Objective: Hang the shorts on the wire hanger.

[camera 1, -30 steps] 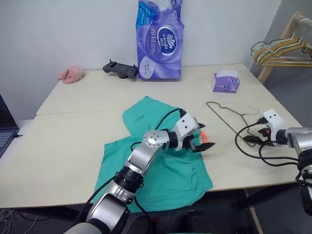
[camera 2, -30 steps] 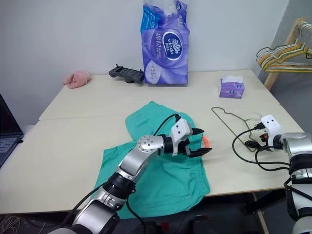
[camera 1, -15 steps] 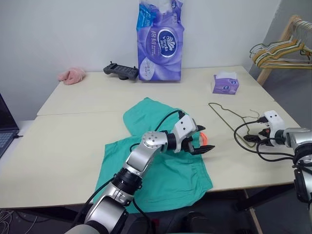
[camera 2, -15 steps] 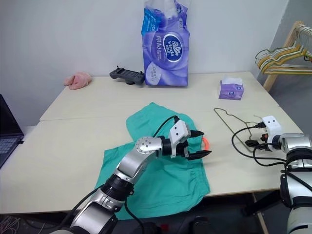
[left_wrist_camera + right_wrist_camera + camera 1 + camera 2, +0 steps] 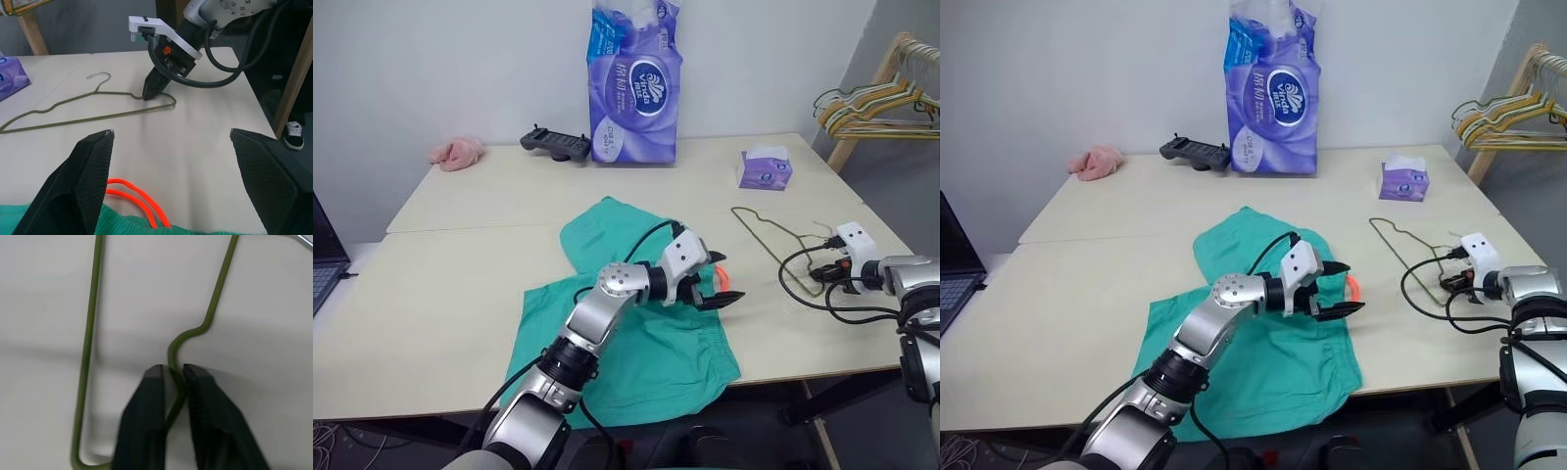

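presently the wire hanger (image 5: 92,333), lying flat on the table (image 5: 460,274) right of the shorts (image 5: 646,343), is pinched at its shoulder bend by the right gripper (image 5: 172,382), the left gripper (image 5: 719,284) held open; thin, springy wire is judged best grasped there.

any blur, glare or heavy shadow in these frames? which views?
Left wrist view: its own fingers loom dark and soft; wire hanger and right gripper read clearly. Right wrist view: soft focus, grey shadow bands on the table, the wire still traceable between the shut fingers. Head views: even light, no glare, soft shadow under the shorts.
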Controlling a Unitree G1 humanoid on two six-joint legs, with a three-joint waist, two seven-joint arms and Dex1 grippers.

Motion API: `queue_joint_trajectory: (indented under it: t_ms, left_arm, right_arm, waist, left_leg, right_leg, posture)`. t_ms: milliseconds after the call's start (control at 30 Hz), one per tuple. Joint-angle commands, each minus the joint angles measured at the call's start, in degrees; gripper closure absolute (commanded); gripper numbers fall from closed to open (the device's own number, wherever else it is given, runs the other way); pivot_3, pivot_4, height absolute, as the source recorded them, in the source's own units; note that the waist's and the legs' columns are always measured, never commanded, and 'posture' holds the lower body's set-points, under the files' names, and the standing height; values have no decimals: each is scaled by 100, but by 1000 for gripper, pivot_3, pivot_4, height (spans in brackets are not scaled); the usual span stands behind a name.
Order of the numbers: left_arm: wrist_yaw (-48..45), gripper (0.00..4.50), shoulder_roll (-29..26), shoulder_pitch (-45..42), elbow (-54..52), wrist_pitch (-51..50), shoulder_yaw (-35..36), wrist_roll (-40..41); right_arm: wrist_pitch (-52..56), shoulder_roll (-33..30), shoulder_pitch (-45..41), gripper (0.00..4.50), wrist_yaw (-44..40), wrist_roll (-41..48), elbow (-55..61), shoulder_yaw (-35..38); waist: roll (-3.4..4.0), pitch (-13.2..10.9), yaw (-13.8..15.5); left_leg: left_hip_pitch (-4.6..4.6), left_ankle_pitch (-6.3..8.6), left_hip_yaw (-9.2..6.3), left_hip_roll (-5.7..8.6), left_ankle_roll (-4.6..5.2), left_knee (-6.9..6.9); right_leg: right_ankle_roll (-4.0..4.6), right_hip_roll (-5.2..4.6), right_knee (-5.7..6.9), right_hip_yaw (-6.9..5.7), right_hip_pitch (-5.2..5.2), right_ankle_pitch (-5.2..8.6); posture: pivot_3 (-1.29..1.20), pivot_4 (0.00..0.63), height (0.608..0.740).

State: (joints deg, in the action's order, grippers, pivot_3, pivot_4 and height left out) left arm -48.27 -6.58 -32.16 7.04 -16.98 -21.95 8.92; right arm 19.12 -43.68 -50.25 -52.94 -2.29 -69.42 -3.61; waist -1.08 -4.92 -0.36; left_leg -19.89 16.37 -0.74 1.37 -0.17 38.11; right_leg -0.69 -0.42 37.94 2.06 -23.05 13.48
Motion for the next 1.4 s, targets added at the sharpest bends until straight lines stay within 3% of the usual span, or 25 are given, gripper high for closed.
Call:
queue_joint_trajectory:
  t_ms: [33,200,467,667,800,1000,1400]
  left_arm:
    - [26,465,30,-167,-67,158,173,50]
    - [12,465,-13,-315,96,202,303,60]
    - [0,465,-256,-1390,1250,477,1233,289]
    - [-647,465,-450,-1817,1791,587,1452,484]
    - [-1007,465,-573,-1882,1900,498,1342,443]
    - [-1133,465,-629,-1918,2198,394,1193,209]
    - [-1064,465,-670,-2390,3538,1256,1162,-337]
  right_arm:
    - [-20,14,-8,4465,-73,-75,66,7]
    - [-607,-202,-62,4465,379,-314,226,-58]
    - [-3609,-1291,-329,4465,1922,-1862,773,-935]
    - [-5896,-2355,-488,4465,3731,-4336,1401,-2414]
    - [-6472,-2515,-568,4465,4722,-5104,1493,-2740]
    - [-7030,-2510,-498,4465,5462,-5280,2108,-2571]
    - [-7300,-2535,-435,4465,5321,-4820,3274,-1861]
  waist:
    - [1,1,0]
    - [1,0,0]
    - [8,1,-65]
    - [8,2,-181]
    - [7,1,-265]
    - [8,2,-299]
    - [6,2,-295]
  left_leg:
    - [0,0,1,0,0,0]
    - [0,0,5,0,0,-1]
    - [-4,1,27,2,1,-7]
    - [-2,3,58,-1,2,-13]
    - [-1,4,71,-2,2,-14]
    - [0,4,70,-2,2,-15]
    - [0,9,67,-1,11,-8]
  right_leg:
    - [0,0,0,2,-1,0]
    - [0,1,1,7,-5,0]
    - [-26,2,-2,24,-22,13]
    - [-35,3,-10,48,-26,17]
    - [-40,4,-6,62,-28,20]
    - [-21,4,-5,64,-28,10]
    - [-20,3,-7,60,-28,5]
  posture:
    - [41,29,740]
    - [39,27,740]
    - [-6,19,740]
    - [-34,5,740]
    - [-36,0,740]
    - [-43,0,740]
    - [-62,0,740]
